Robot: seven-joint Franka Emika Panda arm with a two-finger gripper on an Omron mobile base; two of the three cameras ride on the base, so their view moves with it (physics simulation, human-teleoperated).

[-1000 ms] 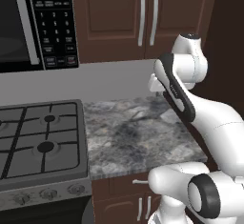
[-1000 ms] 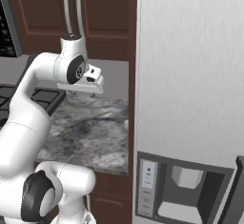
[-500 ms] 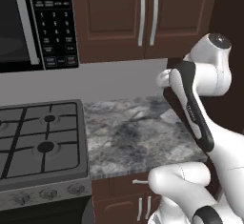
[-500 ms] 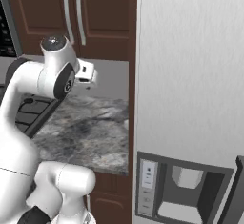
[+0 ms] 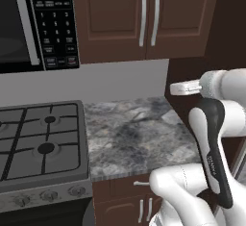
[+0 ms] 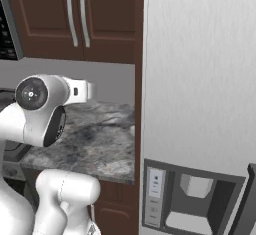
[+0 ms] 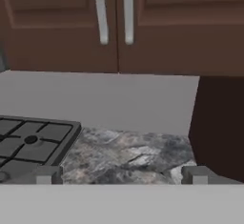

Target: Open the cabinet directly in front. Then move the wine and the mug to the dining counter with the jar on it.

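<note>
Stove (image 5: 41, 143) at the left edge of the marbled surface (image 5: 134, 138). Cabinet (image 5: 146, 18) shut above the surface's back edge, handles side by side. Claw (image 7: 121, 175) spread wide, holding nothing, facing the cabinet. Fridge (image 6: 200, 104) at right.

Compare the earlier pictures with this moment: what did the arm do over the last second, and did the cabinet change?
The arm drew its upper joints back toward its base and tipped up the hand, which now looks at the cabinet doors with its gripper open and holding nothing. Nothing was taken hold of or let go. The cabinet doors stayed shut; the stove and small counter are unchanged.
</note>
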